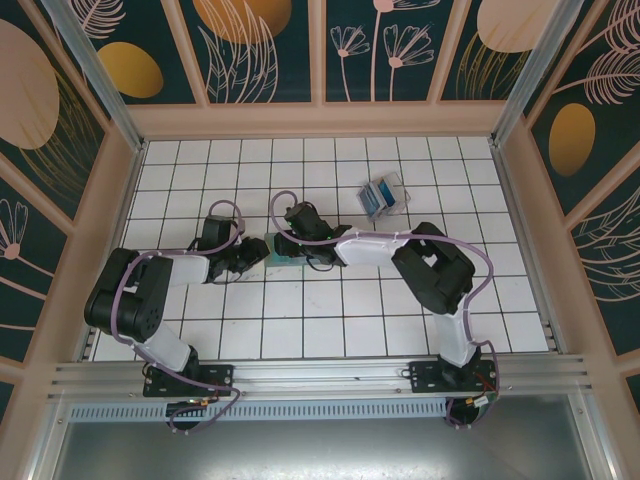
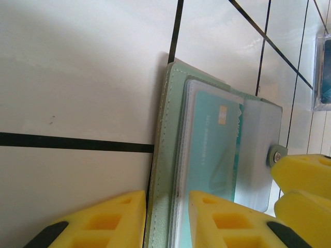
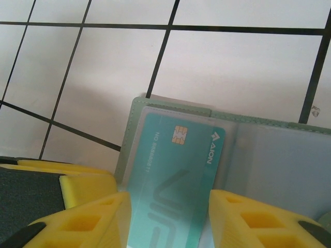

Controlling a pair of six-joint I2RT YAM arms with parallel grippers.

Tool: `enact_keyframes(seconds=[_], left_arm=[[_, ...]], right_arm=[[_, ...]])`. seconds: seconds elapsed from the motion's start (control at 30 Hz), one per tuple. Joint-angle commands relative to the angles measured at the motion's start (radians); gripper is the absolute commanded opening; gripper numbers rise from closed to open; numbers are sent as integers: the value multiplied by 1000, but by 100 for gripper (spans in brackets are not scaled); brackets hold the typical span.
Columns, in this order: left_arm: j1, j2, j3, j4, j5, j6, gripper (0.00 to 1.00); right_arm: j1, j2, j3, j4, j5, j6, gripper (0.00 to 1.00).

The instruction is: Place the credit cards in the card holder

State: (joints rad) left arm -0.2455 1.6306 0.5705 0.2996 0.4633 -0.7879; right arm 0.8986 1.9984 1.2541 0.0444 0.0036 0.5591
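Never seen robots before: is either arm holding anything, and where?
The right end effector holds nothing, its fingers apart over the teal card; the left end effector straddles the card holder edge.

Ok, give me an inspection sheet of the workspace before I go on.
Surface: white tiled table, dark grout lines.
Job's things: card holder lies open, teal card in its clear sleeve; credit cards piled further back.
Clutter: nothing seen.
Grippers: left gripper straddles the holder's edge, right gripper straddles the teal card; grip unclear on the left, nothing held in the right.
Cables: purple cables run along both arms.
Surroundings: patterned walls, metal rail at the near edge.
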Motion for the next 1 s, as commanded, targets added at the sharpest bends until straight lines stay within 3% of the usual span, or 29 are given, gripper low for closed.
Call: enact_keyframes(seconds=[0.0,0.97], left_arm=[[-8,45,-6,48,-6,-1,30],[-8,65,-19,99,48,-17,28]], right_arm=[[3,42,-12,6,16,30,45],[24,81,36,54,-76,-25,36]])
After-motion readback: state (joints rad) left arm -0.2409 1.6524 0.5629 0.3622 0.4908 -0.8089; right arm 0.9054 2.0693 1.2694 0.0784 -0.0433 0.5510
